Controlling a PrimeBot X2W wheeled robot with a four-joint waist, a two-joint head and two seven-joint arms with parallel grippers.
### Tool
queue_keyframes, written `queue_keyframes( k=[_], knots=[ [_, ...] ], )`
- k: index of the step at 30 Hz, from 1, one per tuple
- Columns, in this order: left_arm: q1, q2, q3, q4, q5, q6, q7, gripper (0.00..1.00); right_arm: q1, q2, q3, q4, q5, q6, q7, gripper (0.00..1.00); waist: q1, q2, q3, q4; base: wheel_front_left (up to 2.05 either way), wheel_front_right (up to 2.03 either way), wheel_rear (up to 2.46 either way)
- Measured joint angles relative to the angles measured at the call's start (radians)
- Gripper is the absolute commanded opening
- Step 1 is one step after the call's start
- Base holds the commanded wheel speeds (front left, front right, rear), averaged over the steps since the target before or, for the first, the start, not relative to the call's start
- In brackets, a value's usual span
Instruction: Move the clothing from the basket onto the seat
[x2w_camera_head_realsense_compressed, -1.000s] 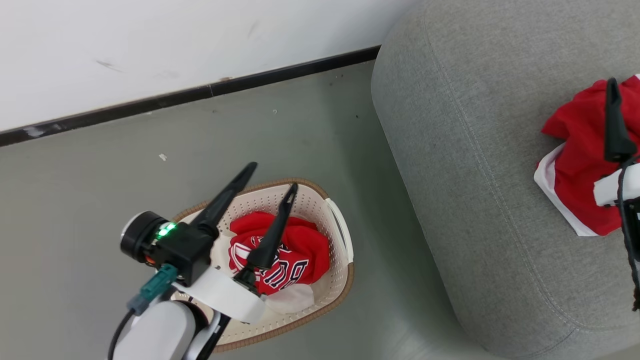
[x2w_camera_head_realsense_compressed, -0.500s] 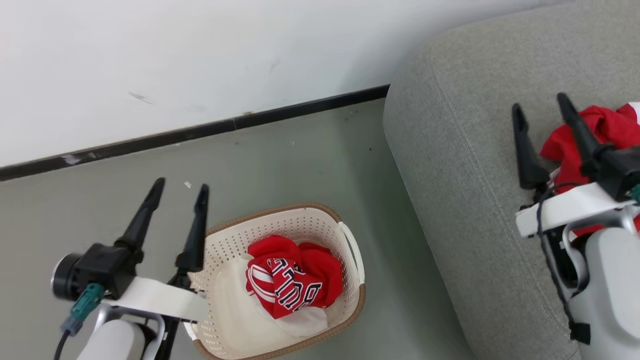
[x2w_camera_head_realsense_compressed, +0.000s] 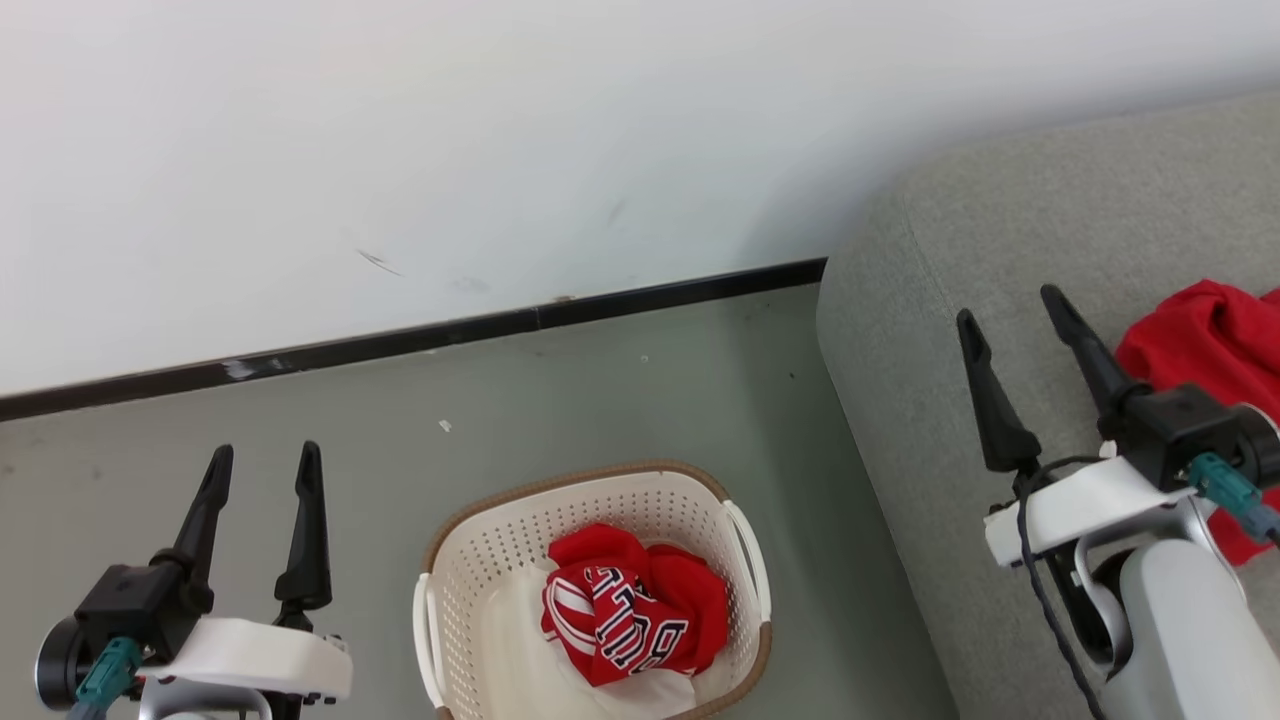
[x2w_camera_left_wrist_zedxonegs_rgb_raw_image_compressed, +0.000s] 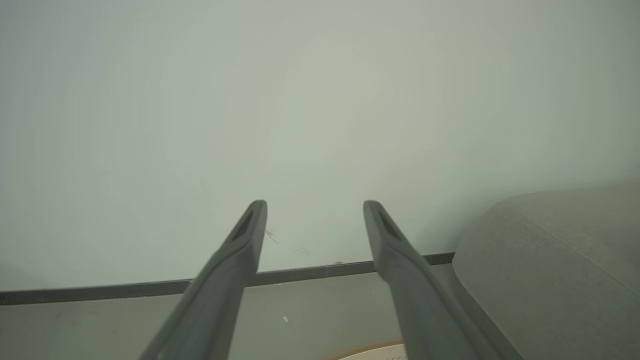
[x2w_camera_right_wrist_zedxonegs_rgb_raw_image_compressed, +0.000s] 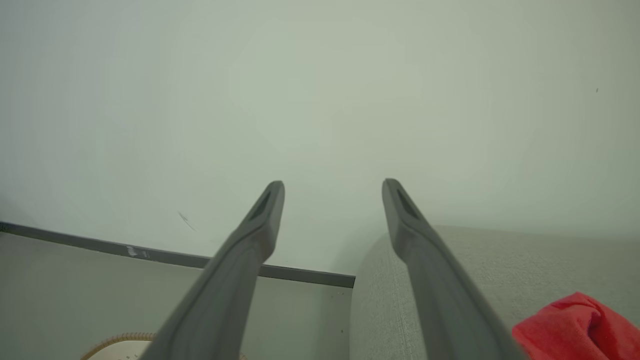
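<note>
Clothing counts two red pieces here: one crumpled jersey (x2w_camera_head_realsense_compressed: 632, 620) with white stripes and black, white-edged lettering, and one plainer red garment (x2w_camera_head_realsense_compressed: 1210, 345). The jersey lies inside the single laundry basket (x2w_camera_head_realsense_compressed: 500, 545), on top of some white fabric (x2w_camera_head_realsense_compressed: 510, 660) at the bottom. The basket, cream with a brown rim and two white side handles, stands on the floor (x2w_camera_head_realsense_compressed: 600, 400) to the right of the left gripper (x2w_camera_head_realsense_compressed: 265, 450). In the head view it sits lower than that gripper's fingertips and well apart from them. The gripper's two dark fingers stand spread with nothing between them, and they point toward the wall (x2w_camera_head_realsense_compressed: 500, 150).

The right gripper (x2w_camera_head_realsense_compressed: 1008, 305) hangs over the rounded end of the one grey sofa (x2w_camera_head_realsense_compressed: 900, 420), its two fingers likewise parted and holding nothing. The red garment lies on the sofa just to the right of this gripper's right finger, beside its black body. Whether cloth and gripper touch cannot be told. In the right wrist view the garment shows at the lower right, outside the fingers rather than between them. The basket sits to the left of this gripper, down on the floor beside the sofa's end — so it lies between the two grippers. Ahead of both pairs of fingertips runs one dark skirting strip (x2w_camera_head_realsense_compressed: 400, 340) at the foot of the white wall.
</note>
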Motion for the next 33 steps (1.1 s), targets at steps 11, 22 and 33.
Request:
queue_keyframes(
  k=[11,22,33],
  knots=[
    [0.062,-0.014,0.012,0.029,-0.003,0.016,-0.004,1.0,0.13,0.012,0.009,-0.021,0.002,0.0,0.0,1.0,0.0,0.0,-0.08,0.057,0.0,0.0,0.0],
    [0.109,-0.022,-0.005,0.058,-0.003,0.015,-0.004,1.0,0.265,0.026,-0.009,-0.029,0.019,0.0,0.0,1.0,0.0,0.0,-0.145,0.103,0.0,0.0,0.0],
    [0.142,-0.02,-0.008,0.071,-0.006,0.014,-0.004,1.0,0.328,0.027,0.002,-0.058,0.077,0.0,0.0,1.0,0.0,0.0,-0.182,0.117,0.0,0.0,0.0]
  ],
)
